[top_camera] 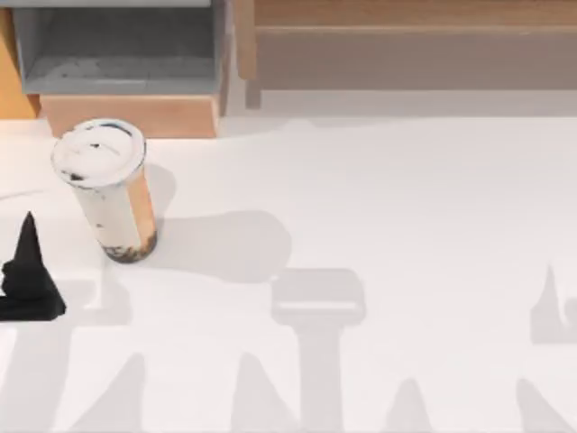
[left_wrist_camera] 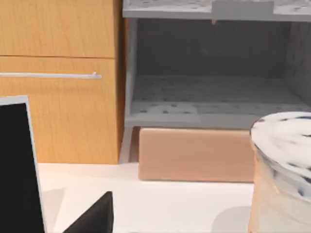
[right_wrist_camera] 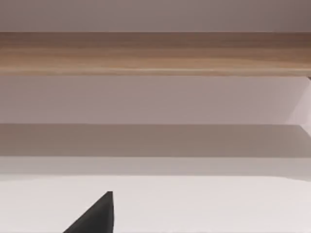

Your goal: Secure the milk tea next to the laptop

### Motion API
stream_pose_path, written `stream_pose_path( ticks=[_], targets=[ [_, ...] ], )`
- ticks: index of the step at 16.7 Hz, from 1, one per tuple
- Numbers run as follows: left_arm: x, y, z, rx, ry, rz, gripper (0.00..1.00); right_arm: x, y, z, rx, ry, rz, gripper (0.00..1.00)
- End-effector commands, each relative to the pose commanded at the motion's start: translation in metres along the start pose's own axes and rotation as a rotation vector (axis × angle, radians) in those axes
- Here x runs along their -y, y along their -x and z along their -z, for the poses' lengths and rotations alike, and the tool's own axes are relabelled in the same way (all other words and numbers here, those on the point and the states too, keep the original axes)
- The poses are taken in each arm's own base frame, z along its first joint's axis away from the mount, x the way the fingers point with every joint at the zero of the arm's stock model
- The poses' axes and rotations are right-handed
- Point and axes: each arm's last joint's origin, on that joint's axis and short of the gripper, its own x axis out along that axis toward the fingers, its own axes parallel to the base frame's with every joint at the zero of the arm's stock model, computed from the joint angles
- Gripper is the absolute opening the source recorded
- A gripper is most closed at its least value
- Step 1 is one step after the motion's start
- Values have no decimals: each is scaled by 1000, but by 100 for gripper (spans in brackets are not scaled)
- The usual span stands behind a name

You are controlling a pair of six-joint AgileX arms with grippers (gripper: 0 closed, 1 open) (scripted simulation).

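- Left black two-finger gripper (top_camera: 27, 280) sits at the white surface's (top_camera: 406, 225) 9 o'clock edge, holding nothing; how wide it stands, I cannot tell.
- Tall clear white-lidded milk tea cup (top_camera: 108, 189) stands apart at its 1 o'clock.
- Open surface spreads toward 3 o'clock.

bright, even light covers the white table (top_camera: 406, 198), with no glare. soft grey shadows fall on it: the milk tea (top_camera: 106, 188) throws a rounded shadow toward the table's right, and blurred shadows of the arms and pointed fingers spread along the near edge and at the right edge. the grey shelf recess (left_wrist_camera: 209, 73) is dimmer inside. in the left wrist view the cup's lid looks smeared and soft. the wooden rail (right_wrist_camera: 155, 52) lies over a broad band of shade. edges everywhere are slightly soft.
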Motion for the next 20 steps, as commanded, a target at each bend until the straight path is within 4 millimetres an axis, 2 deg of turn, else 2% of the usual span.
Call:
stream_pose_path(
  ticks=[4,9,14,20],
  targets=[
    [18,-22,8,-61,7,8,100,0,0,0,0,0,0,100],
    [46,-44,29,-121,0,11,100,0,0,0,0,0,0,100],
    [65,-49,50,-149,-12,12,100,0,0,0,0,0,0,100],
    [68,-49,54,-149,-12,13,100,0,0,0,0,0,0,100]
  ],
)
